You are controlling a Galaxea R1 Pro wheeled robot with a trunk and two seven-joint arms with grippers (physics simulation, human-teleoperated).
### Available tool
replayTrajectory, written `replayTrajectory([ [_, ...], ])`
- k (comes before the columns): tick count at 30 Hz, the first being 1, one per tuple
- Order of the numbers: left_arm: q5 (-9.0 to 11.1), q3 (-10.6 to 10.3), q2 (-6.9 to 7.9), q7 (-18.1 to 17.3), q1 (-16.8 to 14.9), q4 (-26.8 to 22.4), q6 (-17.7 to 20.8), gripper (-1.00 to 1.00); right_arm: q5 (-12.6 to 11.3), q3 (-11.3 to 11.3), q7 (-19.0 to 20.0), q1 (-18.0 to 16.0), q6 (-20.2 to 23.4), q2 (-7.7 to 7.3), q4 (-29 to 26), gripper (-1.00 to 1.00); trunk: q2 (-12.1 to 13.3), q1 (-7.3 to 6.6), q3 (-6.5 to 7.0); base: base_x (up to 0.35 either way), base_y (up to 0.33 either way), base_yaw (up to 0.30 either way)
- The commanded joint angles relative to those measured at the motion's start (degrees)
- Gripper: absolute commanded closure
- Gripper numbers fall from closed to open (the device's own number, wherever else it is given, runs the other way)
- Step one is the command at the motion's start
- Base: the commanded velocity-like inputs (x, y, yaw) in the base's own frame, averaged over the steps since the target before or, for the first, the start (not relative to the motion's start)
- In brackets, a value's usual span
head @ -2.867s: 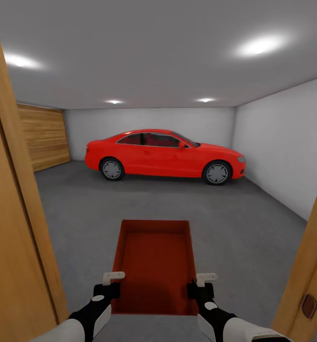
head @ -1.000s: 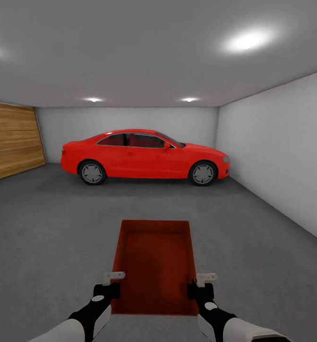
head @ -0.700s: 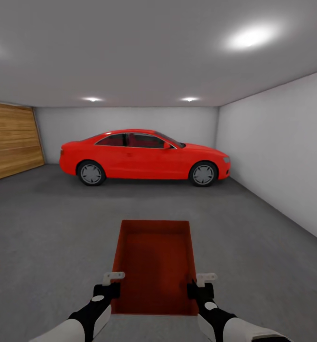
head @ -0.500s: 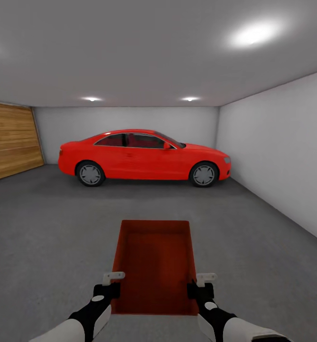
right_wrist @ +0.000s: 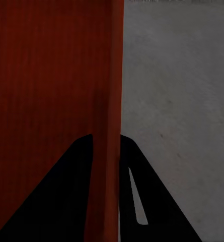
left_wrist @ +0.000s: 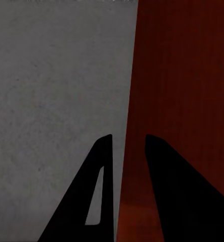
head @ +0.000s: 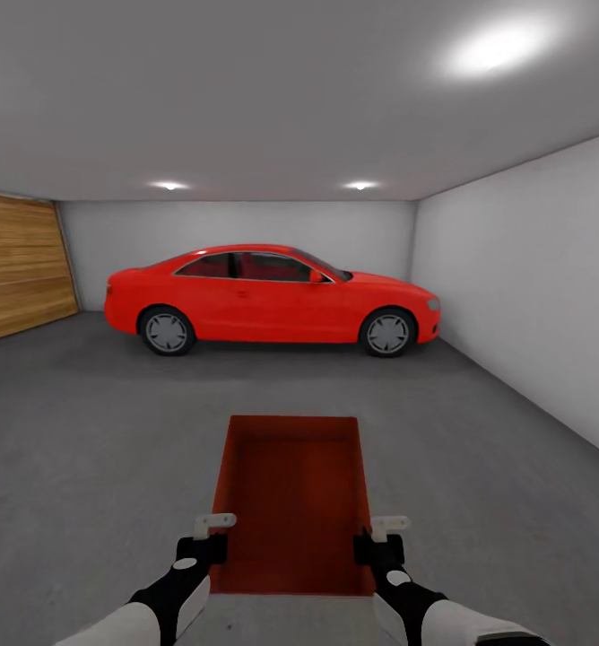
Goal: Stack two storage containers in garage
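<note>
Garage floor open ahead, both grippers clamped on storage container side walls, red car beyond.

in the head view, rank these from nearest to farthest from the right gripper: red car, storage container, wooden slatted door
1. storage container: gripped on its side wall by the right gripper.
2. red car: ahead, across the grey floor.
3. wooden slatted door: far left; only slightly beyond the car, so a close call.

White forearms, black wrists, white fingertips
</note>
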Motion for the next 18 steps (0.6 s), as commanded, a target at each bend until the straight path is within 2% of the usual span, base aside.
replayTrajectory([
  [1,0.26,0.67,0.01,0.79,-0.02,0.21,-0.27,1.00,1.93,-2.99,-0.23,-0.09,-0.06,0.04,-0.44,1.00,-0.08,0.05,-0.10,0.320,0.000,0.000],
  [18,0.33,0.68,0.02,0.79,-0.01,0.21,-0.20,1.00,2.00,-2.98,-0.23,-0.09,-0.09,0.05,-0.44,1.00,-0.08,0.05,-0.10,0.320,0.000,0.000],
])
